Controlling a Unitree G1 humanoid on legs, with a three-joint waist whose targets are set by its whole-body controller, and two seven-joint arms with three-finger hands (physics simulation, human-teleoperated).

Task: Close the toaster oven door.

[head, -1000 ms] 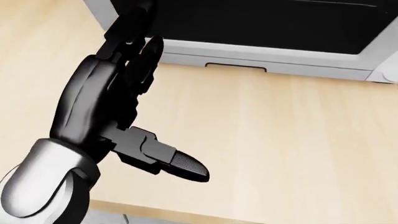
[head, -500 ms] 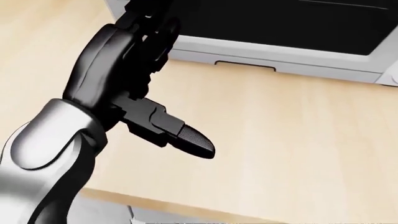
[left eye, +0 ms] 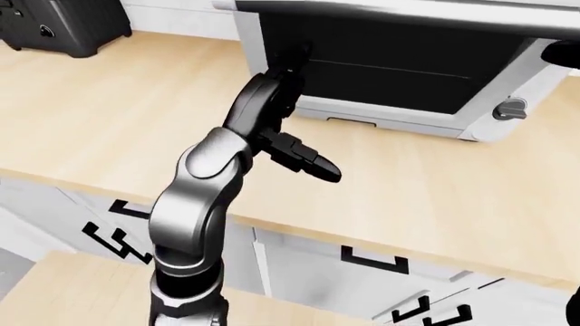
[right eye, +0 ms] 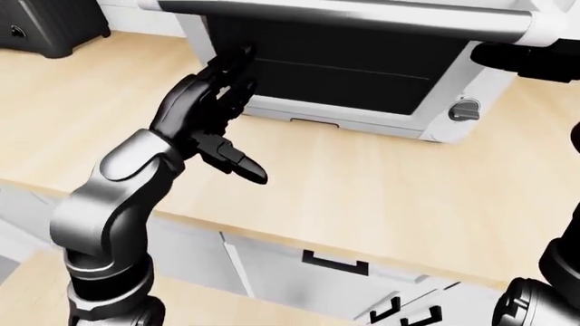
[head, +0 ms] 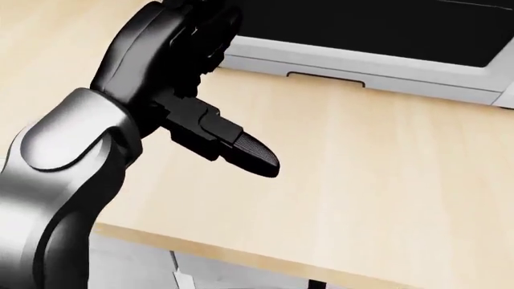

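Observation:
The silver toaster oven [right eye: 435,125] stands on the wooden counter at the top of both eye views. Its dark glass door [right eye: 362,68] leans out toward me, with the silver handle bar [right eye: 345,17] across the top. My left hand [right eye: 217,102] is open at the door's lower left corner, fingers [right eye: 231,71] spread against the glass and thumb [head: 250,155] sticking out over the counter. My right hand [right eye: 530,58] shows only as a black shape by the handle's right end, and its fingers are unclear.
A black appliance [left eye: 54,27] sits at the counter's top left. A round knob [right eye: 464,109] is on the oven's right face. The light wood counter [right eye: 381,197] ends at an edge, with white cabinet fronts [right eye: 299,272] beneath it.
My left hand has risen and moved in toward the oven's lower left corner. The head view has shifted slightly along with it.

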